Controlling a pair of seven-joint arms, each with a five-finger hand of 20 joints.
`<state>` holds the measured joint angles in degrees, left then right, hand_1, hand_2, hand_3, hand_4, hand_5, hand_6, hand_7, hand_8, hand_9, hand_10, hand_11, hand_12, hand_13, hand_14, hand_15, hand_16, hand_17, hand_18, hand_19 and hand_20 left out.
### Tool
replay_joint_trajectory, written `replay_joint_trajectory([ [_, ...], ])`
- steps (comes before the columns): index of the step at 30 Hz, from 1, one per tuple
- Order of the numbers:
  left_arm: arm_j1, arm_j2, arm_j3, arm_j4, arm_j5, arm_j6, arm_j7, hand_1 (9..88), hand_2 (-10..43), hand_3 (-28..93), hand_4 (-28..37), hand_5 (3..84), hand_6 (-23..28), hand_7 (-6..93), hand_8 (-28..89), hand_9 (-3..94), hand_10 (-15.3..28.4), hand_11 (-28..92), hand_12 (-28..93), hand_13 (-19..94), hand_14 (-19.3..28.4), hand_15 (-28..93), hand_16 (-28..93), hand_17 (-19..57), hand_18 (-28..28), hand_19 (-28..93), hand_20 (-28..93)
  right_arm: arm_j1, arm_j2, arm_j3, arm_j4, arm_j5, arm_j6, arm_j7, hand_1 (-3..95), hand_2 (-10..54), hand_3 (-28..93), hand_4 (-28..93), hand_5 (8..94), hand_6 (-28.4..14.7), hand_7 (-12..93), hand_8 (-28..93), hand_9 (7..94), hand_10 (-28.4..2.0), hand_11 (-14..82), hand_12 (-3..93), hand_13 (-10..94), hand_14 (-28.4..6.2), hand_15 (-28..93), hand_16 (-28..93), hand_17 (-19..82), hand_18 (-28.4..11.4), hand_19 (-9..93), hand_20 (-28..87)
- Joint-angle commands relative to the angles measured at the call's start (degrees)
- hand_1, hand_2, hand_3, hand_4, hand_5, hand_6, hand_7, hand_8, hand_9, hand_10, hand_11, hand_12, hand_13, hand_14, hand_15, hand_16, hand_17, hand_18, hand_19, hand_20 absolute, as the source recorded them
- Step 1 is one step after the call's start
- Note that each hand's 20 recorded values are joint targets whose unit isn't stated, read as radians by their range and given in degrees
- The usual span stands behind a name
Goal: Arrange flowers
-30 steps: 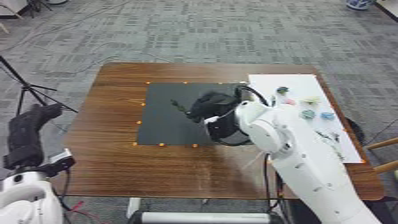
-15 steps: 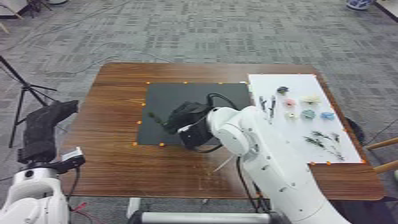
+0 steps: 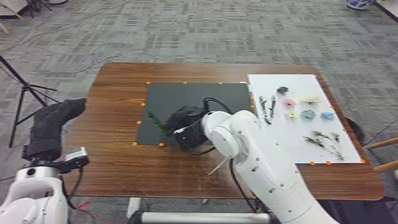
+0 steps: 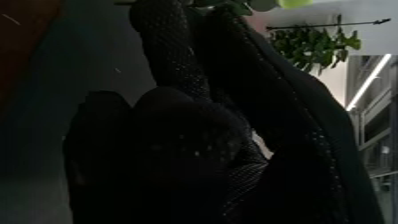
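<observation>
My right hand point(image 3: 184, 121) is over the near left part of the black mat point(image 3: 200, 92), its fingers pinching a green leafy sprig point(image 3: 158, 121) that points out to the left. Seen from the right wrist, the glove of my right hand point(image 4: 173, 130) has its fingertips together, with green leaves point(image 4: 238, 5) at the tips. On the white sheet point(image 3: 262, 82) at the right lie a pink flower point(image 3: 289, 102), a cream flower point(image 3: 309, 100), a teal flower point(image 3: 307, 114) and a blue flower point(image 3: 328, 116). My left hand point(image 3: 59, 120), fingers straight, is beside the table's left edge.
Dark twigs point(image 3: 266, 108), a small dark flower point(image 3: 282, 90), a pale yellow one point(image 3: 291, 115) and thin green sprigs point(image 3: 327, 144) are also on the sheet. Orange markers edge mat and sheet on the brown table point(image 3: 120, 95). A black tripod point(image 3: 25, 85) stands left of it.
My right hand has moved left and toward the near edge with the sprig, uncovering twigs and sprigs on the sheet. My left hand has shifted to the right, closer to the table.
</observation>
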<state>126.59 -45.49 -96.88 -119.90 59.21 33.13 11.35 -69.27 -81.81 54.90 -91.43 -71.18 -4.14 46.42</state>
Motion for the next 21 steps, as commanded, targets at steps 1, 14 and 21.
replay_joint_trajectory([
  [1, 2.5, -1.57, -3.05, -0.55, 3.19, -5.30, -2.89, 22.5, 9.2, 68, -28.3, 54.3, 2.7, 16.8, -8, 49.7, 13.9, 18, 11, 39, 16.8, 20, 2, 5.0, 13.5, 17, 22, 0.3, 0.0, 0.4, -0.4, 0.3, 0.7, 0.2, 52.8, -9.5, 59, -11, 72.0, -8.4, 28, 24, 91.8, -15.0, 18.3, 21.8, 94, -3.6, 59, 23, 78, -2.8, 91, 34],
  [14, 9.2, -4.00, -10.47, 3.18, 2.99, -1.85, -2.52, 18.5, 7.2, 65, -28.3, 53.3, 2.6, 15.7, -8, 44.8, 13.2, 15, 12, 29, 13.5, 8, 5, -1.7, 9.9, 5, 16, -1.2, 6.0, 1.4, -6.5, 2.3, 1.2, -5.3, 32.4, -5.0, 63, -11, 63.0, -7.0, 14, -4, 82.6, -17.8, 14.1, 17.6, 94, -5.7, 52, 26, 74, -6.1, 90, 35],
  [21, 10.0, -5.15, -11.11, 4.96, 4.11, -0.40, -2.72, 17.5, 12.4, 67, -28.3, 55.3, 2.6, 15.8, -8, 47.0, 13.5, 16, 11, 31, 13.1, 8, 5, 0.2, 9.0, 6, 17, -6.2, 12.5, 2.9, -13.7, -0.9, -4.1, -17.5, 27.3, 1.2, 60, -10, 59.9, -5.6, 14, -4, 70.8, -19.0, 11.1, 17.7, 88, -7.7, 45, 35, 62, -13.6, 93, 36],
])
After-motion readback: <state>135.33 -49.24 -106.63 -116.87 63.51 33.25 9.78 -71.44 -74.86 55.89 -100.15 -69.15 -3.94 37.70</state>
